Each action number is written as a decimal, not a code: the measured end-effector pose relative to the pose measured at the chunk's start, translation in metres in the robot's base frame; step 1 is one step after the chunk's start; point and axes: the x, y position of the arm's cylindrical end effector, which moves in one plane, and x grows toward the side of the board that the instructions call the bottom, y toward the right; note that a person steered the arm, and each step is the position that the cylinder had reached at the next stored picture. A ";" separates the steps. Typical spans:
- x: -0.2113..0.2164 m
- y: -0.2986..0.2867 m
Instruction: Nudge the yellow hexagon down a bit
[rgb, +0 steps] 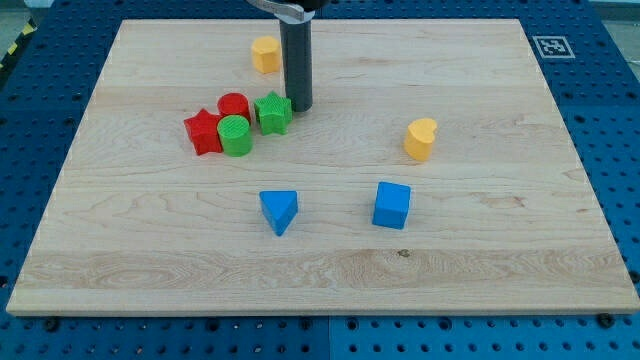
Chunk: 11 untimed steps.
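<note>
rod (296, 60) | upper end cut off by view's top

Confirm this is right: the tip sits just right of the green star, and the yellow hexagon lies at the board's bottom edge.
Not quite. My tip does sit just right of the green star, but the yellow hexagon lies near the board's top edge, not its bottom, up and to the left of the tip. The camera view shows this.

Pale wooden board (500, 250), smooth; blocks look matt plastic.
</note>
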 end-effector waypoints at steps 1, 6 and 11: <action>0.010 0.000; 0.017 0.085; -0.075 -0.112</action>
